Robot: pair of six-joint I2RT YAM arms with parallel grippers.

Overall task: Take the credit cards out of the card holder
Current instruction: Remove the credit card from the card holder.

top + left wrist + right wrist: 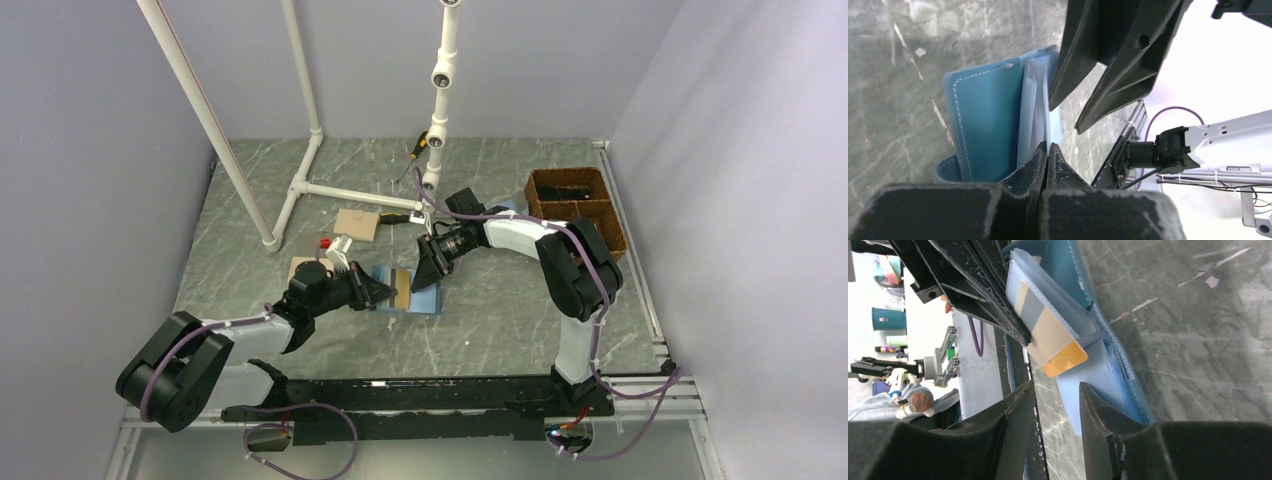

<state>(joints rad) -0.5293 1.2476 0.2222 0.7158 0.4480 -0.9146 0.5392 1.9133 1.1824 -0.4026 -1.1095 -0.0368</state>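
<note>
A blue bifold card holder (983, 120) lies open on the grey marbled tabletop (500, 320). The left gripper (1047, 147) pinches its clear sleeve (1075, 322) of tan and orange cards (1053, 340), and the right gripper (1058, 390) is spread just beside. Tan blocks (357, 223), a brown basket (575, 203) and a white pipe frame (350, 194) stand behind, with lavender walls (90, 150) around.

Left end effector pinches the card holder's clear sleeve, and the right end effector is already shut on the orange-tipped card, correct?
No. The right wrist view shows the right end effector open, the orange-tipped card just beyond its fingertips. The left end effector does pinch the card holder's clear sleeve.
</note>
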